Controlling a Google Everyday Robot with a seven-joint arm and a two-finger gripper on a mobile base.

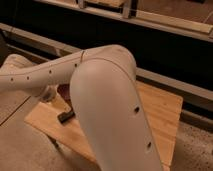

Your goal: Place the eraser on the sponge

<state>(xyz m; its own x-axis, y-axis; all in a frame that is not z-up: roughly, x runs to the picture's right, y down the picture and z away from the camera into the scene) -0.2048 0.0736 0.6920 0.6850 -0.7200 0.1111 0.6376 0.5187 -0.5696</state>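
Eraser (66, 116) lies flat on table (160, 115) near its 8 o'clock corner, sponge hidden behind arm (110, 115), so pick-up is prob. the step: gripper (46, 94), wide & empty, hangs at eraser's 11 o'clock under forearm reaching toward 9, and needs to drop & close across the bar.

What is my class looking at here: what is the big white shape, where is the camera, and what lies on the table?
The big white shape is a robot's jointed arm, bent close to the single camera, which looks down past it. Its pincer sits low at the picture's left above the light wooden table, open, apparently holding nothing. A small flat black rectangular eraser lies on the table just right of it. No sponge shows; the arm may hide it.
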